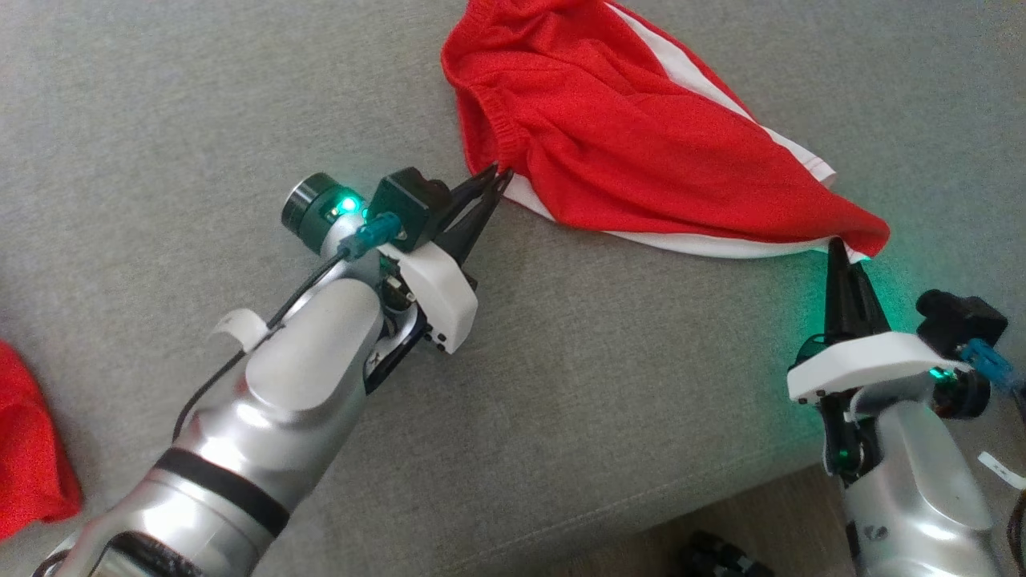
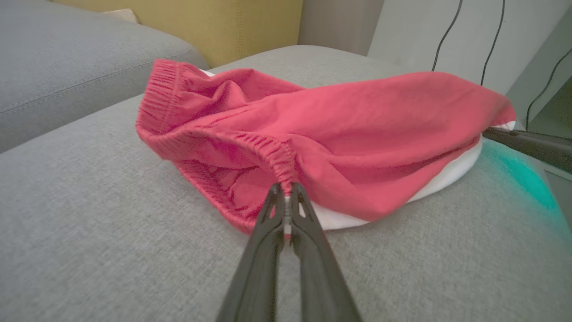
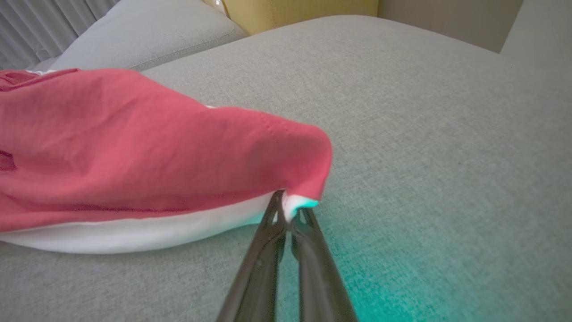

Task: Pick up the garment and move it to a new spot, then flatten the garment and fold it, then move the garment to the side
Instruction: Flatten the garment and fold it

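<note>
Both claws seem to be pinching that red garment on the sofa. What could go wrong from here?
Both grips are tiny. The left gripper pinches just the elastic waistband edge of the garment, and the right gripper holds only a corner tip, so either might slip when lifted. The cloth is also bunched, so it may spread out creased.

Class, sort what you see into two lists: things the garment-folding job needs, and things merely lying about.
Job: red fabric garment with white trim; left gripper, right gripper, both shut on its edges; grey fabric sofa seat beneath.
Lying about: separate red cloth beside left arm; thin black cables; yellow upholstered cushion.
</note>
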Robot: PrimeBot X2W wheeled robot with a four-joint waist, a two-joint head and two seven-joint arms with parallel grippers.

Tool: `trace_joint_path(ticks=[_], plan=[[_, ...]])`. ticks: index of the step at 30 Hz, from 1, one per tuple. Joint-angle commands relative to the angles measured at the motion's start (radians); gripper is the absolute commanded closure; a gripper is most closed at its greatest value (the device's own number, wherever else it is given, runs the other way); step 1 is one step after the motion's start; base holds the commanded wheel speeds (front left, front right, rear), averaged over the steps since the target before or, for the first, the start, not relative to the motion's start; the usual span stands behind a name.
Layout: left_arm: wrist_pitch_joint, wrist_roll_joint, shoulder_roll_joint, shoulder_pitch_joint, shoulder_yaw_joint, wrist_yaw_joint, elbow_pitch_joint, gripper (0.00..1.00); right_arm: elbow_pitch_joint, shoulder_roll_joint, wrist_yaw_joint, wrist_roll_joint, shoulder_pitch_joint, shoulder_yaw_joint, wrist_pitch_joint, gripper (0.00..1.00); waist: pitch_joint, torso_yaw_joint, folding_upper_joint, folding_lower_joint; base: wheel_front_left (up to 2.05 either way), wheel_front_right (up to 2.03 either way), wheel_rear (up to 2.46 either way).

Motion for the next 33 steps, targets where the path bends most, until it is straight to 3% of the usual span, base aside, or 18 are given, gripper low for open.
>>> trace_joint_path(ticks=[1, 15, 24, 33], plan=[[-0.005, -0.015, 0.019, -0.038, 0.018, 0.001, -0.037, 1.00, -0.026, -0.007, -0.001, -0.005, -0.017, 0.013, -0.015, 1.00, -0.005, 0.010, 0.0000, -0.0001, 0.00, 0.00, 0.00], [-0.005, -0.043, 0.032, 0.035, 0.130, 0.001, -0.177, 1.00, -0.151, -0.007, -0.001, -0.085, -0.031, -0.041, 0.021, 1.00, -0.089, 0.101, 0.0000, -0.0001, 0.00, 0.00, 0.00], [-0.005, -0.024, 0.057, 0.064, 0.217, 0.001, -0.248, 1.00, -0.310, -0.010, -0.001, -0.152, -0.073, -0.024, 0.119, 1.00, -0.172, 0.156, 0.0000, -0.0001, 0.00, 0.00, 0.00], [-0.005, -0.038, 0.128, -0.003, 0.369, 0.001, -0.352, 1.00, -0.464, -0.107, -0.001, -0.107, -0.278, 0.094, 0.232, 1.00, -0.274, 0.195, 0.0000, -0.0001, 0.00, 0.00, 0.00]])
